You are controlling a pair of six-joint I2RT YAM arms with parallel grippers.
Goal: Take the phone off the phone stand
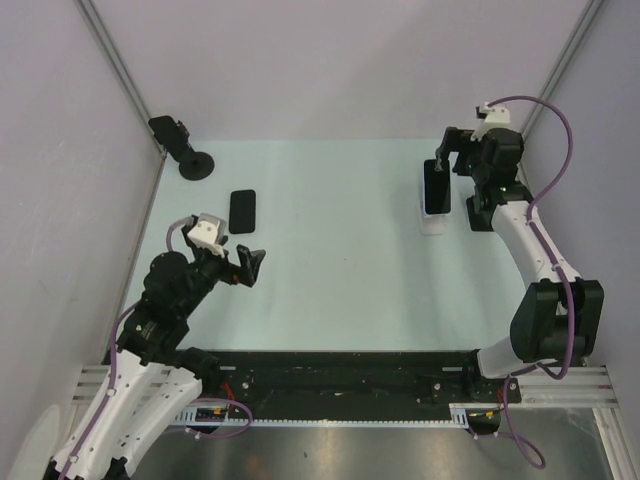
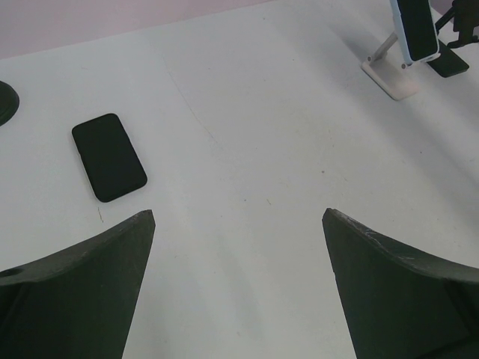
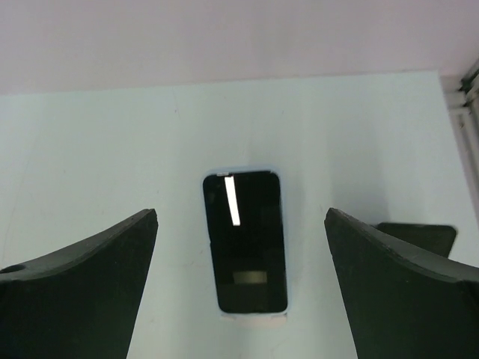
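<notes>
A black-screened phone in a pale blue case point(image 1: 435, 187) leans on a white phone stand point(image 1: 433, 224) at the right of the table. It shows in the right wrist view point(image 3: 245, 241), between and beyond my open right fingers, and in the left wrist view point(image 2: 416, 28) on the stand point(image 2: 388, 75). My right gripper point(image 1: 450, 150) is open and empty, just behind and right of the phone. My left gripper point(image 1: 247, 266) is open and empty at the near left, far from the stand.
A second black phone point(image 1: 242, 210) lies flat at the left, also in the left wrist view point(image 2: 108, 156). A black round-based stand point(image 1: 190, 157) sits at the far left corner. A dark flat object point(image 3: 419, 238) lies right of the phone stand. Grey walls enclose the table.
</notes>
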